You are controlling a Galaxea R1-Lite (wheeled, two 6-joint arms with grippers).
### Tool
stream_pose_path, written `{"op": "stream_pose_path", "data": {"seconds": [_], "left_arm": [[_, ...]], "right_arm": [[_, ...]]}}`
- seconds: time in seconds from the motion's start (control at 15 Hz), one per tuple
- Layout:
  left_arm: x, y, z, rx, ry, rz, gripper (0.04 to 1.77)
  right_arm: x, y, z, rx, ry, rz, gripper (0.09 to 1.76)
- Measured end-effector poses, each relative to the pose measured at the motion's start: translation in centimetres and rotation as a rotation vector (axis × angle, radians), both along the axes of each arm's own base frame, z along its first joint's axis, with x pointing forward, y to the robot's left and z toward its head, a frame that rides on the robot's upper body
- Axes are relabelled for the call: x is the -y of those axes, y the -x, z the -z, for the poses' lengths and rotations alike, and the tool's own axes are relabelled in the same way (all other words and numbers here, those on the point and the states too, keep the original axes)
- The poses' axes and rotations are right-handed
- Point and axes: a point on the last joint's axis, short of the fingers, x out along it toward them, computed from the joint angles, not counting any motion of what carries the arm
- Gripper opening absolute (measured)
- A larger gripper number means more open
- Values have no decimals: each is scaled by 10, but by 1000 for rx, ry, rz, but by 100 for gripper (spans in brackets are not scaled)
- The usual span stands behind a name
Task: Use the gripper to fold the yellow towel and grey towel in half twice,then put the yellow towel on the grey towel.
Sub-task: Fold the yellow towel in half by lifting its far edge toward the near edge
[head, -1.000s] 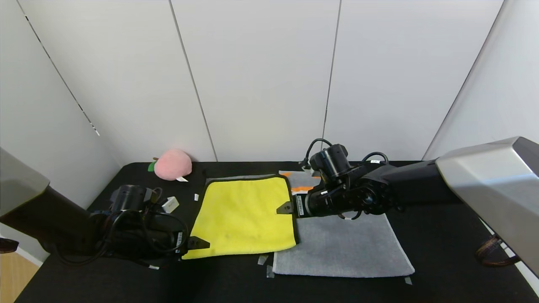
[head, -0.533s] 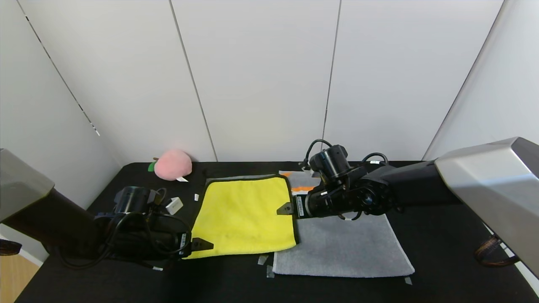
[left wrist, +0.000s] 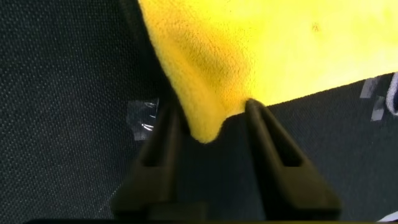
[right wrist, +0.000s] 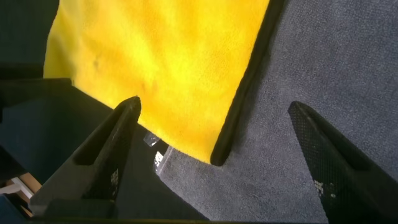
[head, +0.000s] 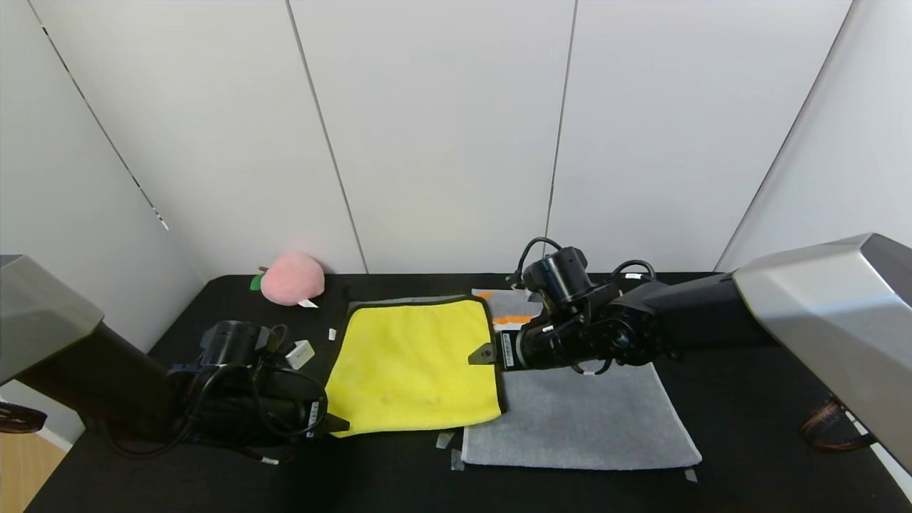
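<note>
The yellow towel [head: 410, 363] lies flat on the black table, its right edge overlapping the grey towel [head: 577, 417]. The grey towel's orange and white bands [head: 509, 319] show at its far end. My left gripper [head: 338, 425] is at the yellow towel's near-left corner. In the left wrist view the corner [left wrist: 205, 127] sits between the two parted fingers [left wrist: 165, 143]. My right gripper [head: 484, 353] is open over the yellow towel's right edge. In the right wrist view [right wrist: 214, 106] the dark trim [right wrist: 239, 118] and the grey towel [right wrist: 323, 68] lie between its wide-spread fingers.
A pink plush peach [head: 292, 278] sits at the table's back left. A small white part is fixed to the left arm. Bits of tape [head: 443, 439] are stuck near the towels' front edges. White wall panels close off the back.
My left gripper has begun to close on the yellow towel's near-left corner. The right arm has barely moved. The towels lie as before.
</note>
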Motion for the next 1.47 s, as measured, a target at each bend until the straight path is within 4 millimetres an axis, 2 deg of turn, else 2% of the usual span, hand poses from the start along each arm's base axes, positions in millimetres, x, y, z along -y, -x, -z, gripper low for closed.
{"op": "stream_pose_path", "data": {"seconds": [0.07, 0.6, 1.13, 1.47], "left_arm": [[0, 0, 0, 1, -2, 1, 11], [-1, -3, 1, 34, -10, -10, 12], [-1, -2, 2, 36, -11, -11, 12], [-2, -2, 1, 39, -11, -12, 12]], "right_arm": [[-1, 0, 1, -1, 2, -2, 171], [-8, 2, 8, -8, 8, -16, 171], [-23, 9, 26, -61, 24, -25, 171], [-35, 16, 34, -24, 101, 21, 171]]}}
